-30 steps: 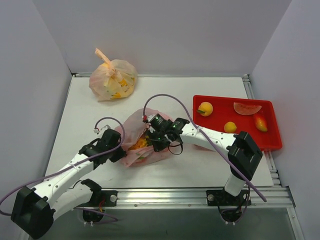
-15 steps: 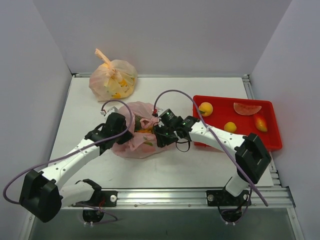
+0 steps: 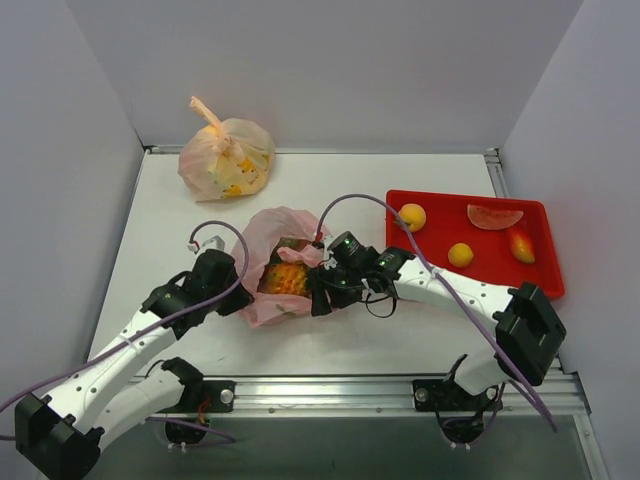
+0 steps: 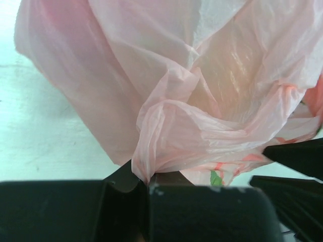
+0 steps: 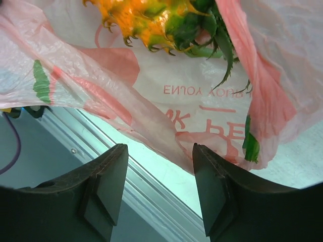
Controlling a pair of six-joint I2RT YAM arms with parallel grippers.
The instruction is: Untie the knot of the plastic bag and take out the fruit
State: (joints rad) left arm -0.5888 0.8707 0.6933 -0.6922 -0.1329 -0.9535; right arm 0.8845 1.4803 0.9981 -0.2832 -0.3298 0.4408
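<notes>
The pink plastic bag [image 3: 285, 228] lies mid-table with its top spread open; no twisted knot shows. A spiky orange pineapple [image 3: 283, 279] sits in the opening and also shows in the right wrist view [image 5: 156, 20]. My left gripper [image 3: 247, 297] is at the bag's near-left side, shut on a pinched fold of the bag's plastic [image 4: 151, 151]. My right gripper [image 3: 316, 292] is at the bag's near-right edge, open and holding nothing [image 5: 159, 171], with the printed plastic [image 5: 202, 116] just beyond its fingertips. The other fruits are hidden.
A paler orange bag [image 3: 226, 158] with a tied tail stands at the back left. A red tray [image 3: 545, 272] at the right holds two oranges, a watermelon slice and a small red-yellow fruit. The table's metal front rail [image 5: 101, 156] is close below the right gripper.
The left gripper has risen a little with the plastic in it. The bag's top has spread open and the pineapple shows. The right gripper has opened at the bag's near-right edge.
</notes>
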